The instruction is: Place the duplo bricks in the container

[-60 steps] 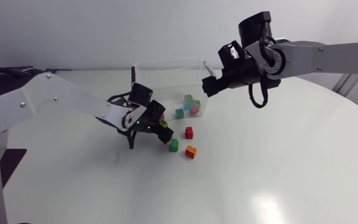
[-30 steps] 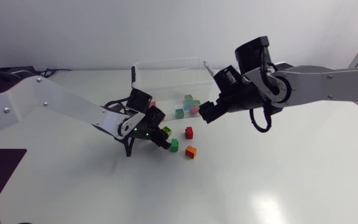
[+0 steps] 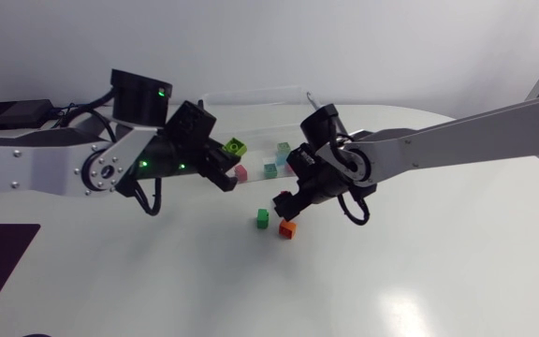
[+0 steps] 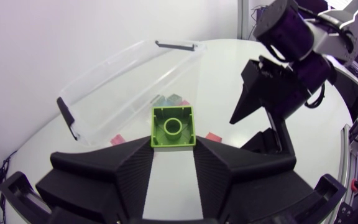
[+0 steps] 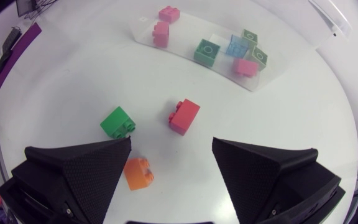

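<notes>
My left gripper (image 3: pixel 231 155) is shut on a lime green brick (image 3: pixel 237 147), held in the air at the near left side of the clear container (image 3: pixel 251 95). In the left wrist view the lime brick (image 4: pixel 173 126) sits with its hollow underside to the camera between the fingers of that gripper (image 4: pixel 173 148), with the container (image 4: pixel 129 74) ahead. My right gripper (image 3: pixel 289 200) hangs open just above the loose bricks. Below it lie a red brick (image 5: pixel 184 116), a green brick (image 5: pixel 118 122) and an orange brick (image 5: pixel 138 173). The right gripper (image 5: pixel 171 148) holds nothing.
Several pink, teal, blue and green bricks lie inside the container (image 5: pixel 191 28). The green brick (image 3: pixel 263 218) and orange brick (image 3: pixel 287 228) lie on the table in front of it. My right arm's gripper (image 4: pixel 258 102) shows beside the container in the left wrist view.
My left gripper shut on the lime brick and lifted it up and back toward the container. My right arm swung down from the container's right end to above the loose bricks.
</notes>
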Robot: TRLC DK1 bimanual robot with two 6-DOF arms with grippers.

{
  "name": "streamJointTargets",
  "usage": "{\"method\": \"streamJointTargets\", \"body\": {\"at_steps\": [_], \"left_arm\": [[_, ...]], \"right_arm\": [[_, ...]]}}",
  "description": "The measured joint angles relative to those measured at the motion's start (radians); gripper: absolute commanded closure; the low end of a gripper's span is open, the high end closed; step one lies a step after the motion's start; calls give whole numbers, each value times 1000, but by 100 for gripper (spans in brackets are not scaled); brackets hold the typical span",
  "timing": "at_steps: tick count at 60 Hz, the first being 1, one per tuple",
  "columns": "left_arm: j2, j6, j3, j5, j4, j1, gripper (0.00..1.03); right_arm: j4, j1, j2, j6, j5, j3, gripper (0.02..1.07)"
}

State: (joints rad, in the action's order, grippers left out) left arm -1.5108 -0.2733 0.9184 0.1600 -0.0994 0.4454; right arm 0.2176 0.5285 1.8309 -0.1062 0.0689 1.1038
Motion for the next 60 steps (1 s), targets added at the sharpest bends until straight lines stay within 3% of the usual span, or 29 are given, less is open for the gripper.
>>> {"method": "streamJointTargets", "body": {"at_steps": [16,34,46,48,51,53,57,60], "left_arm": [[-86,5,201,0,-50,-96,81],[-344,20,468,0,-60,-125,81],[-455,20,561,-15,-57,-124,79],[-467,20,568,-16,-56,-124,78],[-484,20,581,-23,-56,-124,67],[-492,20,590,-29,-51,-124,55],[-508,20,609,-31,-31,-124,20],[-513,20,616,-31,-26,-124,10]], "right_arm": [[8,6,109,11,-45,110,22],[42,6,198,35,-75,174,54],[52,7,241,44,-79,217,80],[53,8,244,47,-79,217,81],[57,11,245,48,-82,217,81],[63,13,245,48,-83,217,81],[67,16,243,48,-86,216,81],[67,17,230,48,-92,203,81]]}}
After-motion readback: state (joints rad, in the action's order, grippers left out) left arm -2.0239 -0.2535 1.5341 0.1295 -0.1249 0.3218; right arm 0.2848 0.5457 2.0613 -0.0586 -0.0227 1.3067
